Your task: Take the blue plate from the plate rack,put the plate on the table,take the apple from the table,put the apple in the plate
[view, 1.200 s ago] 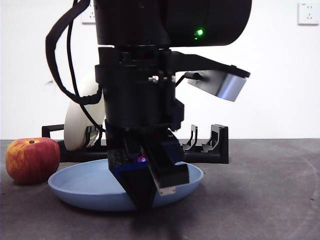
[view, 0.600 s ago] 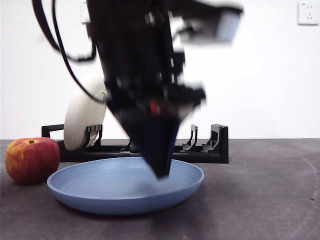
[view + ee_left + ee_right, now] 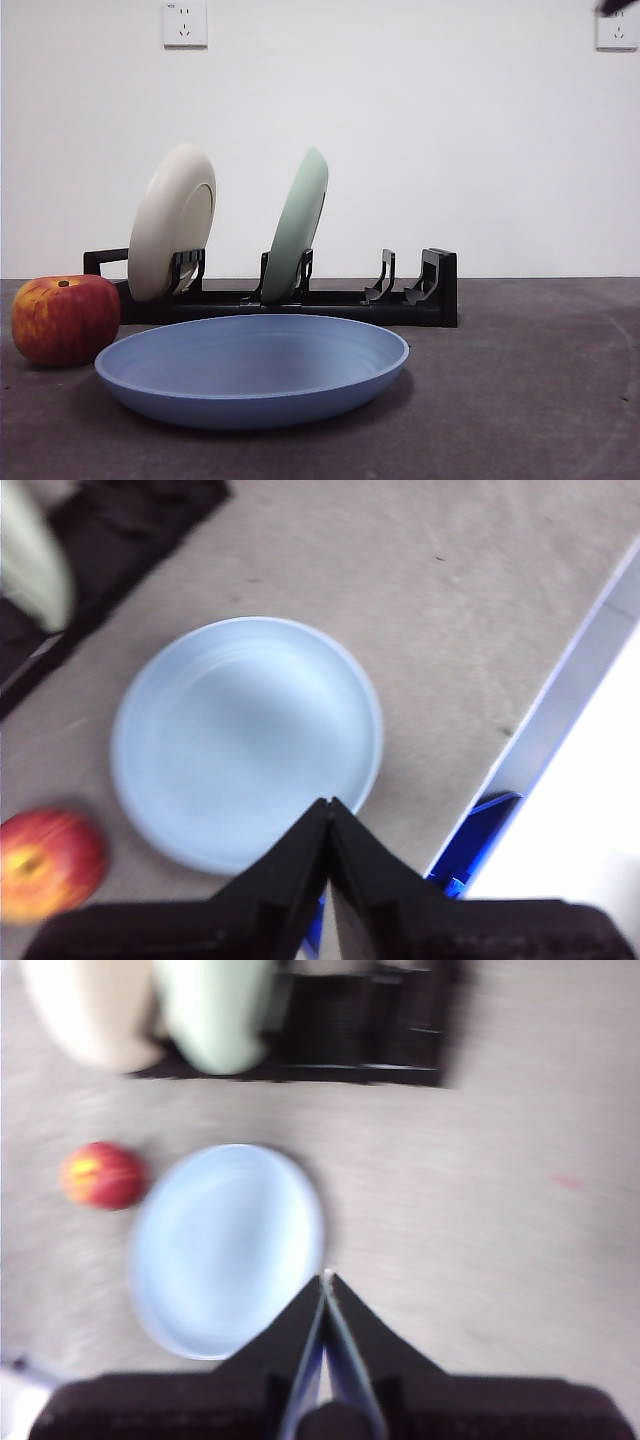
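Observation:
The blue plate lies flat on the table, in front of the plate rack. Just left of it, a small gap apart, sits the red apple. My left gripper hangs high above the near rim of the plate, shut and holding nothing, with the apple off to one side. My right gripper is also shut and empty, high up beside the plate; the apple lies beyond the plate. The right wrist view is blurred.
The rack holds a cream-white plate and a pale green plate upright; its right-hand slots are bare. A black arm tip shows at the top right corner. The table's edge runs near the left gripper.
The arm that stood low over the blue plate has risen out of the front view. The plate stays flat on the table, and the apple has not moved.

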You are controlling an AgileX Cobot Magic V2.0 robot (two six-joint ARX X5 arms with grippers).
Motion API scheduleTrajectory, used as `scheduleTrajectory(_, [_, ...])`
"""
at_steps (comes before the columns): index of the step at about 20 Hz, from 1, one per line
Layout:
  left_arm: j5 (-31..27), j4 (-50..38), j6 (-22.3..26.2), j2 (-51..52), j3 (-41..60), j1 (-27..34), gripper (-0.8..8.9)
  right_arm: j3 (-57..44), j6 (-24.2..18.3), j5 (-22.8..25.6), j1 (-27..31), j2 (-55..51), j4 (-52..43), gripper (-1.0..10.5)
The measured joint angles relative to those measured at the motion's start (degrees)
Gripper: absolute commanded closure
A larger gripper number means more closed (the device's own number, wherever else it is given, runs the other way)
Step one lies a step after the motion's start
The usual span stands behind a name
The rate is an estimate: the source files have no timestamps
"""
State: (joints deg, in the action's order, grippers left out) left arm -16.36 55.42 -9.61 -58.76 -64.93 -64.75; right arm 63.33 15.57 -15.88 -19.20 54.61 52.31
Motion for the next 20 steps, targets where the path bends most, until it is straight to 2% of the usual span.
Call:
scheduleTrajectory(6, [-10.6,20.4,-6.5,7.1,-9.5,0.0,8.22,0.5,5.7,1.3,-19.1,14.8,-15.2,9.0])
scheduleTrajectory(10, [-10.5,20.3,-9.2,9.0,-12.1,0.0,8.22,7.2,6.3,2.1,-28.4,29.0,-17.1,9.0])
scheduleTrajectory(15, [-10.5,20.4,-9.5,10.3,-12.0,0.4,8.21,19.6,5.2,3.9,-33.7,42.6,-13.8,6.9])
scheduleTrajectory(20, [-10.5,20.4,-8.4,12.4,-12.0,3.2,8.21,31.5,3.5,4.9,-36.2,51.1,-10.5,3.4])
